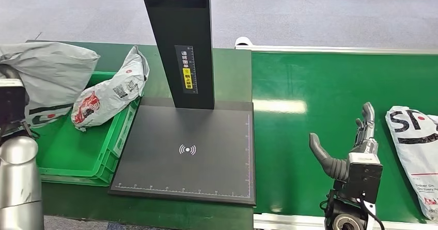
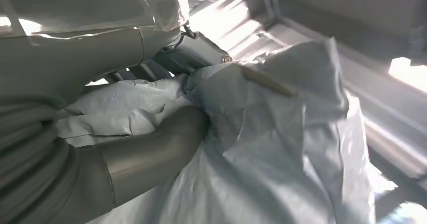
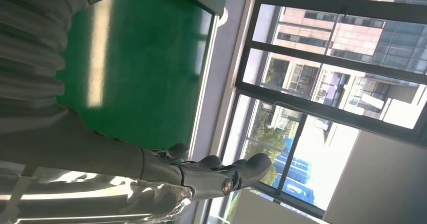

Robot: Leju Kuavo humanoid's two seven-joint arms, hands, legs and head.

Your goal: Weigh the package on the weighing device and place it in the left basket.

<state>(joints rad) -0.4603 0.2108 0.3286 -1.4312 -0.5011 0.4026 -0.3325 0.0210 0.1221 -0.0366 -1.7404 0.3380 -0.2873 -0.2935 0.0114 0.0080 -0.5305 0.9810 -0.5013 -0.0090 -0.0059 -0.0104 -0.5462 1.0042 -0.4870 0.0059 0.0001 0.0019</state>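
Note:
A crumpled grey package hangs over the far left of the green basket. My left hand grips this grey package, thumb pressed into its folds and fingers on the other side. In the head view the package and the wrist hide that hand. The black weighing plate with its tall black column is bare. My right hand is open over the green belt, fingers stretched forward, just left of a white package. The right hand holds nothing.
A white and red package leans on the basket's right rim, close to the scale's column. The belt's white edge rail runs along the back. Beyond it is grey floor.

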